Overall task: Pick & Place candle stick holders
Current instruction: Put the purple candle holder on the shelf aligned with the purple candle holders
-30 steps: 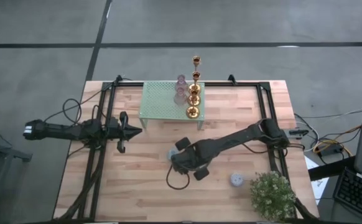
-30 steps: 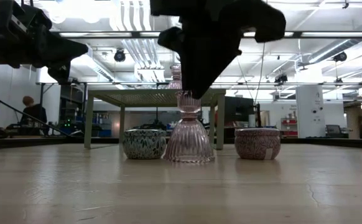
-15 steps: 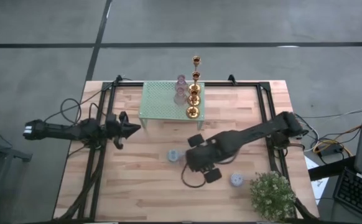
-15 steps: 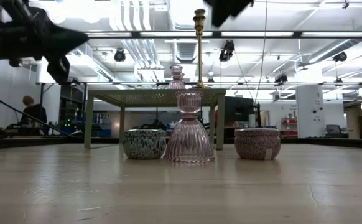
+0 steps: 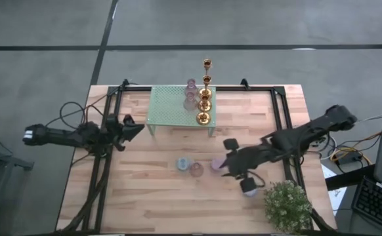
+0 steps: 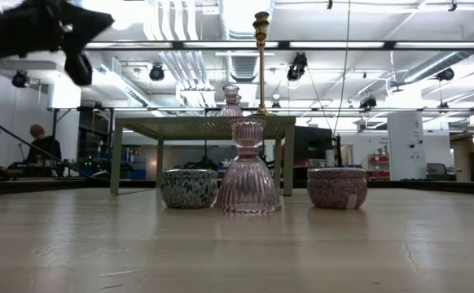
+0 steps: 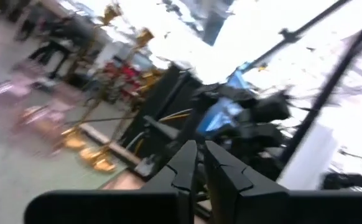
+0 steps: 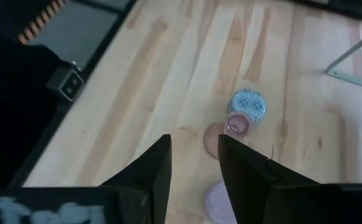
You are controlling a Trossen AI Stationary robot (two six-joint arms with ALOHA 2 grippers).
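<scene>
Three holders stand in a row on the table: a squat blue one (image 5: 184, 163) (image 6: 188, 187), a pink glass one (image 5: 196, 169) (image 6: 247, 175) and a squat pink one (image 5: 216, 164) (image 6: 337, 187). A lilac one (image 5: 249, 190) stands near the plant. Gold stick holders (image 5: 204, 98) and pink glass ones (image 5: 190, 92) stand on the mint-green rack (image 5: 171, 111). My right gripper (image 5: 230, 162) (image 8: 193, 168) is open and empty, raised just right of the row. My left gripper (image 5: 137, 128) (image 7: 199, 163) is shut and empty, raised left of the rack.
A bushy potted plant (image 5: 287, 204) stands at the table's near right corner. Black frame rails (image 5: 106, 157) run along the table's left and right sides. Bare wood lies along the near edge and left of the row.
My right gripper has risen off the pink glass holder and drawn back toward the table's right edge, out of the low view. The pink glass holder stays upright between the blue and pink ones. My left gripper has drawn back a little toward the left edge and rolled.
</scene>
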